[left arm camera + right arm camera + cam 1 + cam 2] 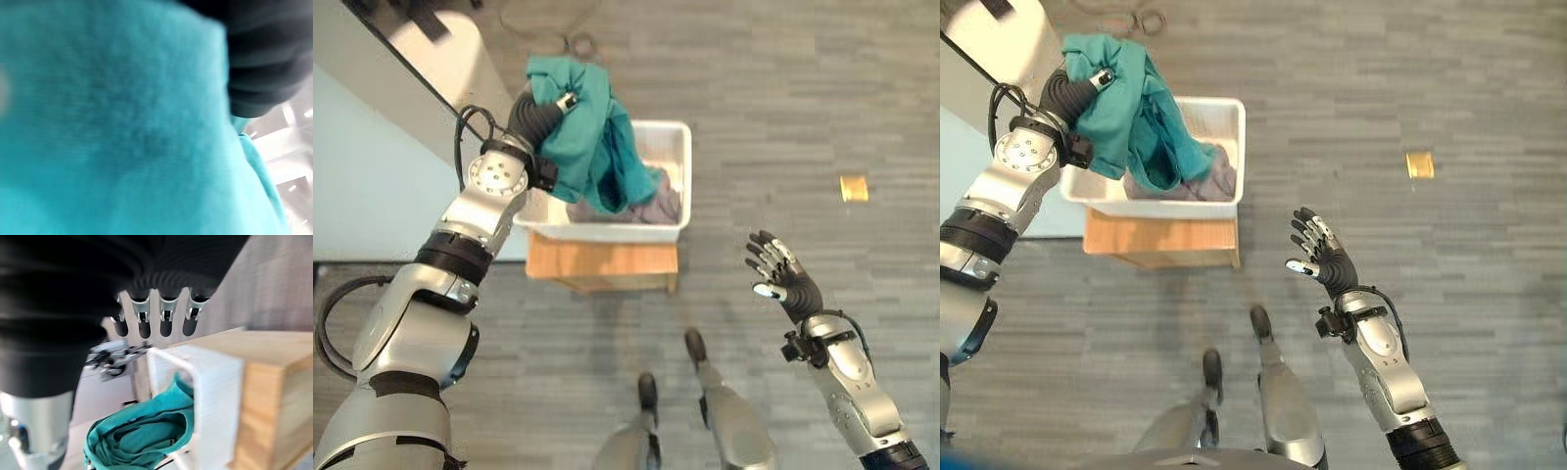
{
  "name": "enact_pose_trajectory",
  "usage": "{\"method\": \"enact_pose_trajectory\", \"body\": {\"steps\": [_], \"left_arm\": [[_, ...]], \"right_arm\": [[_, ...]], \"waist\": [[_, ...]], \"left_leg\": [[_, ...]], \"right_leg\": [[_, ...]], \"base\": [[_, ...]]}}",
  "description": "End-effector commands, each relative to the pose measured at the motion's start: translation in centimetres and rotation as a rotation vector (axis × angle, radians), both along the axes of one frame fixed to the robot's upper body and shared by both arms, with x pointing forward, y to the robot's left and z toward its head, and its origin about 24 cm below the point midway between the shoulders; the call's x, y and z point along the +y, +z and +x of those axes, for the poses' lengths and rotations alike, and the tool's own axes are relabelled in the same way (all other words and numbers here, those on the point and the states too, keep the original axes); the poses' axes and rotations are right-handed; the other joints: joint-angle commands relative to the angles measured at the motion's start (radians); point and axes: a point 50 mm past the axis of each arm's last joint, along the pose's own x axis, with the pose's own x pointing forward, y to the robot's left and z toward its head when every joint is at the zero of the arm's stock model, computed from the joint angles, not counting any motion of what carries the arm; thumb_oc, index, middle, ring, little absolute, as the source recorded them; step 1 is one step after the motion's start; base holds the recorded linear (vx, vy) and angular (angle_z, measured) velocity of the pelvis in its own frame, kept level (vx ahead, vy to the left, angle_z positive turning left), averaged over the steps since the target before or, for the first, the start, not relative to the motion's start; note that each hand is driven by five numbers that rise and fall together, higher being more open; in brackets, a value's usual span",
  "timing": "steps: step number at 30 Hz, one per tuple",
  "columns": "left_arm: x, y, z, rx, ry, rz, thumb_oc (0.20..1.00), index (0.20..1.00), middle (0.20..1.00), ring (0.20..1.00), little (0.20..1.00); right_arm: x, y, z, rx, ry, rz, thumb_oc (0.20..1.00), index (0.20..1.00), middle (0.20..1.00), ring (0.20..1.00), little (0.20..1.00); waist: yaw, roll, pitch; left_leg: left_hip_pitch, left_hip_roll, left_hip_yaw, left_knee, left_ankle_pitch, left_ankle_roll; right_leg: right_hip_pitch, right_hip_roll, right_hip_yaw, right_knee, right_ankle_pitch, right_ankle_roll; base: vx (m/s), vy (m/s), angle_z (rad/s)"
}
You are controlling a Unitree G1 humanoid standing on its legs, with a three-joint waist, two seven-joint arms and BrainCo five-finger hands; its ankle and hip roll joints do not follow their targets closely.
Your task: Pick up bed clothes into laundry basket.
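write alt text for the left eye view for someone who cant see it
The left robot hand grips a teal cloth that drapes into a white laundry basket on a wooden stand. Grey clothing lies in the basket, and the right robot hand hangs open over grey floor.

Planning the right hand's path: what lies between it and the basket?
Bare grey floor, seen in the eye views. The open right hand hangs apart from the basket, which sits on a wooden box.

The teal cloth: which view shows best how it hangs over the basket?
The left eye view: the teal cloth hangs from the left hand into the white basket. The left wrist view is too close; the right wrist view shows it side-on.
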Motion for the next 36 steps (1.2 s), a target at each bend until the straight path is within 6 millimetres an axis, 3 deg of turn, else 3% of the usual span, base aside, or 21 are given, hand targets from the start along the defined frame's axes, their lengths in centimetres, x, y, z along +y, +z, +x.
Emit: {"method": "enact_pose_trajectory", "body": {"steps": [1, 4, 5, 6, 7, 15, 20, 28, 33, 34, 36], "left_arm": [[-1.0, 8.2, 0.0, -0.23, 0.029, 0.031, 0.2, 0.2, 0.2, 0.2, 0.2], [-0.6, 7.7, 0.4, -0.203, 0.059, 0.016, 0.2, 0.2, 0.2, 0.2, 0.2], [-0.3, 7.6, 0.5, -0.189, 0.078, 0.024, 0.278, 0.278, 0.278, 0.278, 0.278], [-0.2, 7.5, 0.7, -0.183, 0.095, 0.034, 0.915, 0.915, 0.915, 0.915, 0.915], [-0.3, 7.5, 0.8, -0.175, 0.098, 0.039, 1.0, 1.0, 1.0, 1.0, 1.0], [-3.0, 8.2, 0.9, -0.212, 0.043, 0.122, 1.0, 1.0, 1.0, 1.0, 1.0], [-3.2, 8.1, 0.7, -0.224, 0.023, 0.12, 1.0, 1.0, 1.0, 1.0, 1.0], [-3.0, 5.7, -0.9, -0.26, -0.079, 0.014, 1.0, 1.0, 1.0, 1.0, 1.0], [-0.7, -0.4, -4.8, -0.259, -0.135, -0.268, 1.0, 1.0, 1.0, 1.0, 1.0], [-0.5, -0.6, -5.0, -0.256, -0.13, -0.272, 1.0, 1.0, 1.0, 1.0, 1.0], [1.3, -4.7, -7.5, -0.215, -0.083, -0.414, 1.0, 1.0, 1.0, 1.0, 1.0]], "right_arm": [[0.0, 3.7, -0.3, -0.203, 0.016, -0.008, 1.0, 1.0, 1.0, 1.0, 1.0], [0.0, 3.7, -0.5, -0.208, 0.015, -0.019, 1.0, 1.0, 1.0, 1.0, 1.0], [-0.1, 3.7, -0.6, -0.208, 0.011, -0.02, 1.0, 1.0, 1.0, 1.0, 1.0], [-0.2, 3.5, -0.7, -0.202, 0.006, -0.018, 1.0, 1.0, 1.0, 1.0, 1.0], [-0.3, 3.3, -0.8, -0.194, 0.0, -0.023, 1.0, 1.0, 1.0, 1.0, 1.0], [-0.3, 3.0, -1.3, -0.181, 0.022, -0.059, 1.0, 1.0, 1.0, 1.0, 1.0], [-0.2, 3.1, -1.2, -0.183, 0.037, -0.074, 1.0, 1.0, 1.0, 1.0, 1.0], [-1.0, 3.0, -1.2, -0.179, -0.005, -0.12, 1.0, 1.0, 1.0, 1.0, 1.0], [-2.0, 2.7, -1.4, -0.158, -0.059, -0.133, 1.0, 1.0, 1.0, 1.0, 1.0], [-2.0, 2.6, -1.4, -0.154, -0.055, -0.137, 1.0, 1.0, 1.0, 1.0, 1.0], [-2.0, 2.2, -1.4, -0.129, -0.059, -0.144, 1.0, 1.0, 1.0, 1.0, 1.0]], "waist": [[0.008, 0.038, -0.004], [0.003, 0.04, 0.006], [0.001, 0.041, 0.007], [0.0, 0.042, 0.007], [-0.002, 0.042, 0.009], [0.008, 0.055, -0.005], [0.018, 0.066, -0.022], [0.047, 0.077, -0.082], [0.119, 0.069, -0.118], [0.112, 0.072, -0.12], [0.156, 0.059, -0.128]], "left_leg": [[-0.046, 0.049, 0.014, -0.001, 0.075, -0.069], [-0.057, 0.046, 0.015, -0.001, 0.077, -0.07], [-0.06, 0.046, 0.016, -0.001, 0.077, -0.071], [-0.062, 0.046, 0.016, -0.001, 0.076, -0.071], [-0.062, 0.045, 0.016, -0.001, 0.075, -0.072], [-0.044, 0.041, 0.007, -0.001, 0.068, -0.072], [-0.022, 0.041, 0.005, -0.001, 0.065, -0.071], [0.04, 0.04, -0.01, -0.001, 0.052, -0.07], [0.108, 0.061, -0.074, -0.001, 0.05, -0.079], [0.11, 0.061, -0.077, -0.001, 0.05, -0.079], [0.118, 0.066, -0.123, -0.001, 0.067, -0.093]], "right_leg": [[0.089, -0.019, -0.03, 0.014, -0.112, 0.096], [0.078, -0.021, -0.033, 0.014, -0.109, 0.098], [0.075, -0.023, -0.034, 0.014, -0.107, 0.098], [0.075, -0.024, -0.034, 0.014, -0.107, 0.099], [0.075, -0.025, -0.034, 0.014, -0.107, 0.099], [0.102, -0.034, -0.05, 0.014, -0.117, 0.103], [0.125, -0.038, -0.058, 0.014, -0.122, 0.105], [0.195, -0.051, -0.089, 0.024, -0.146, 0.1], [0.223, -0.049, -0.144, 0.157, -0.233, 0.061], [0.226, -0.049, -0.147, 0.159, -0.235, 0.06], [0.26, -0.05, -0.194, 0.156, -0.255, 0.045]], "base": [[-0.05, 0.012, 0.03], [-0.01, 0.005, 0.01], [0.0, 0.0, 0.0], [0.0, 0.0, 0.0], [0.0, 0.0, 0.0], [-0.01, 0.007, 0.05], [0.0, 0.021, 0.09], [0.04, -0.001, 0.07], [0.07, -0.07, 0.24], [0.04, -0.126, 0.42], [0.02, -0.198, 0.59]]}}
